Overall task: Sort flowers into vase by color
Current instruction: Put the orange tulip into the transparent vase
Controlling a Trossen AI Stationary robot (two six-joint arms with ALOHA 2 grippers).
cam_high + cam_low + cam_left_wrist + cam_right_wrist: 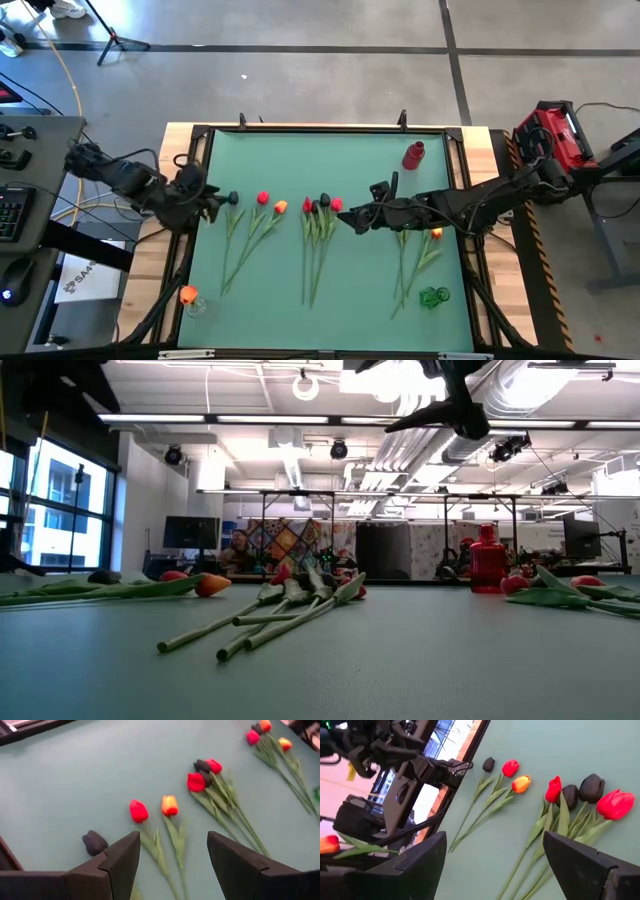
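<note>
The green table mat is lying smooth and flat under everything, and the artificial tulips are resting on it in three loose bunches, heads toward the far edge and stems trailing toward the near edge. The middle bunch is the fullest, two red heads and two near-black ones bundled close with stems overlapping; the left bunch is fanning a dark, a red and an orange bud apart; the right bunch is lying partly under the right arm, ending beside a small green vase. A red bottle-shaped vase is standing at the far right, and a clear vase near the front left is already holding an orange bud. The right gripper is hanging above the mat just beside the middle bunch's heads, fingers spread wide and holding nothing; the left gripper is moving at the left edge, fingers likewise apart and empty. These flowers look very light, with thin, springy plastic stems, floppy fabric leaves and soft bud heads. I'd judge the stem just below the head the sensible place to pinch, since the overlapping stems of the middle bunch will likely drag along together.
</note>
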